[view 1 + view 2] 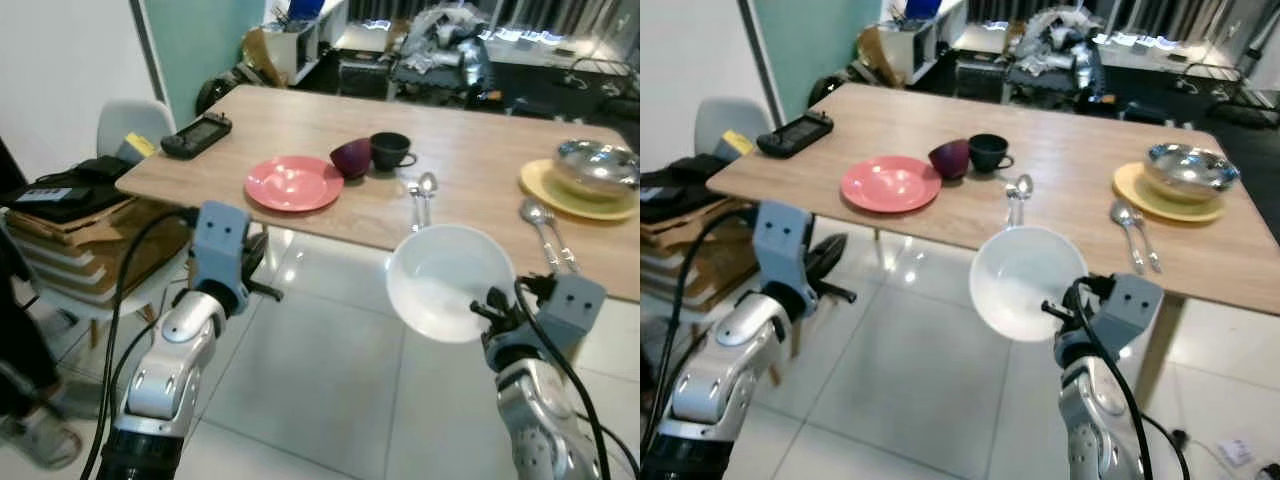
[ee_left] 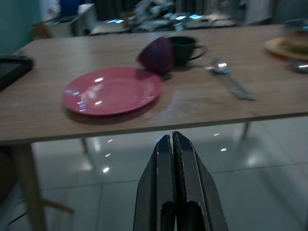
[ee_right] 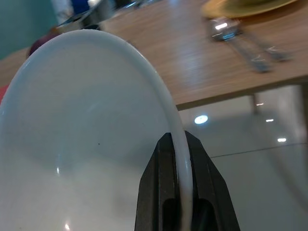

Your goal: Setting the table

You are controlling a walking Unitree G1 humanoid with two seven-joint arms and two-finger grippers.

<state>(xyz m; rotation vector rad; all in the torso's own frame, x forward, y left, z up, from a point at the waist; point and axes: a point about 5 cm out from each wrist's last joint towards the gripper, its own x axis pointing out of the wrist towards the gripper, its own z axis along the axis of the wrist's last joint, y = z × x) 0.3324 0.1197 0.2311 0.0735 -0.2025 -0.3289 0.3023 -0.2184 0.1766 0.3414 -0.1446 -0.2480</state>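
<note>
I'm mid-carry: my right gripper (image 1: 1065,308) pinches the rim of a smooth, glossy white bowl (image 1: 1025,282), held in the air just short of the wood-grain table (image 1: 1060,150). Next, I judge, it lifts over onto the flat pink plate (image 1: 890,184). Left gripper (image 2: 176,159) is closed on nothing, idle.

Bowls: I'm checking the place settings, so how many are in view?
3. A white bowl gripped at its rim by the right gripper, off the table edge; a purple bowl tipped beside the pink plate; a metal bowl on the yellow plate.
</note>
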